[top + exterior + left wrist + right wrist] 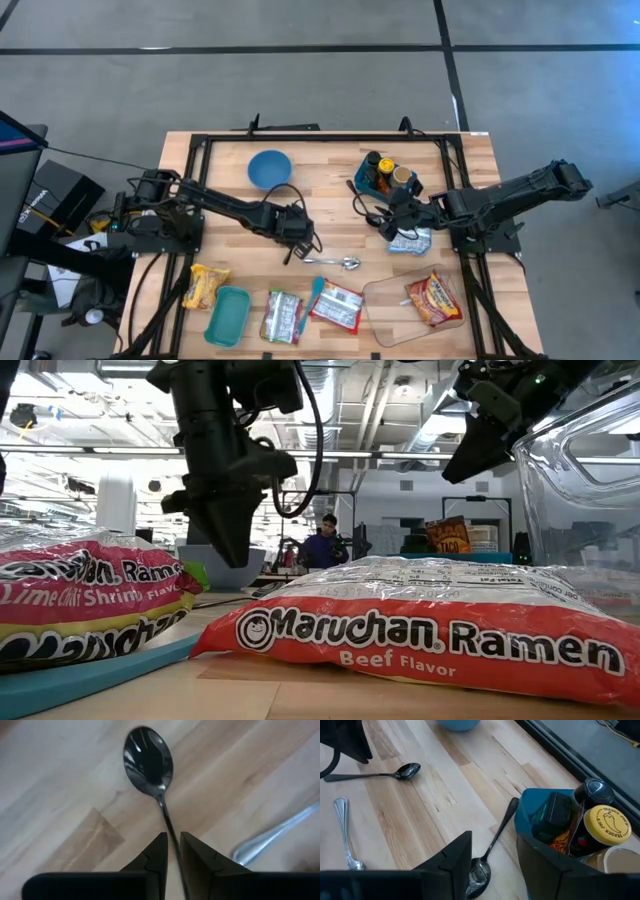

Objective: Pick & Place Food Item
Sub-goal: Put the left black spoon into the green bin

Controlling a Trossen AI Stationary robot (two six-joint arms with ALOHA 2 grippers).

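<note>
Left pincer (172, 851) nearly shut above dark metal spoon (149, 762) handle over wooden counter (60, 780); right pincer (492, 852) released, seemingly empty.

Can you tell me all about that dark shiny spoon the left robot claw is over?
The dark glossy metal spoon lies flat on the pale wooden table, bowl facing up and mirroring the lights. Its oval bowl narrows into a thin straight handle that runs beneath the left gripper's two black fingers, which are nearly shut above it. A second, silver utensil lies nearby, not touching it.
</note>
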